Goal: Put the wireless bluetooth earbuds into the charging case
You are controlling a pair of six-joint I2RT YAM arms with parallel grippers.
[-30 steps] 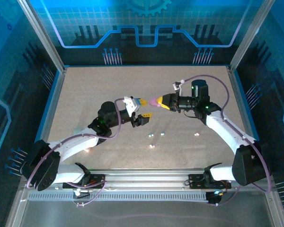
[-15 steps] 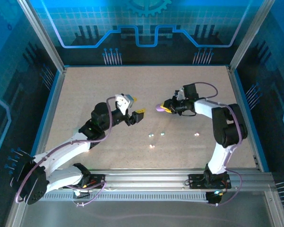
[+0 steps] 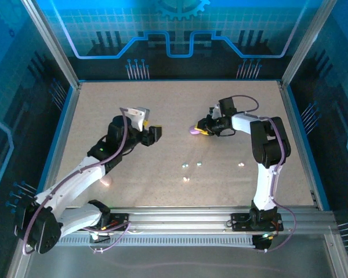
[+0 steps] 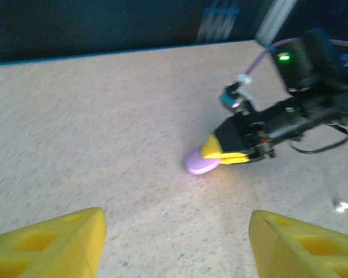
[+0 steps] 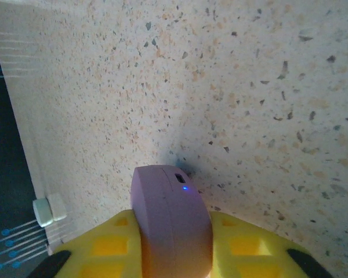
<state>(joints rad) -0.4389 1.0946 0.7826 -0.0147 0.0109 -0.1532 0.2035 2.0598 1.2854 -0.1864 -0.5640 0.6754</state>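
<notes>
Where the table is speckled: your beige, dark-flecked tabletop (image 3: 104,98) could hide small pale parts, so a bud knocked aside may be hard to find.
Right arm: your white-and-black right arm (image 3: 267,145) is folded tightly on itself; reaching on from that pose could jerk its load.
Left arm: your white left arm (image 3: 75,174) stretches toward the centre; a low sweep could scatter the loose parts.
Left gripper: the left gripper (image 4: 174,243) has its yellow fingers wide apart, with nothing between them.
Right gripper: the right gripper (image 3: 202,130) is clamped on the case; a slack pinch on that smooth shell could let it slip out.
Charging case: the lilac, pebble-shaped plastic charging case (image 5: 171,220) is held low over mid-table; you cannot tell whether its lid is open, and a shut lid would block insertion.
Earbuds: several tiny whitish-green earbuds (image 3: 185,165) lie loose nearer the bases, well apart from the case; they could skid away from a fingertip.
</notes>
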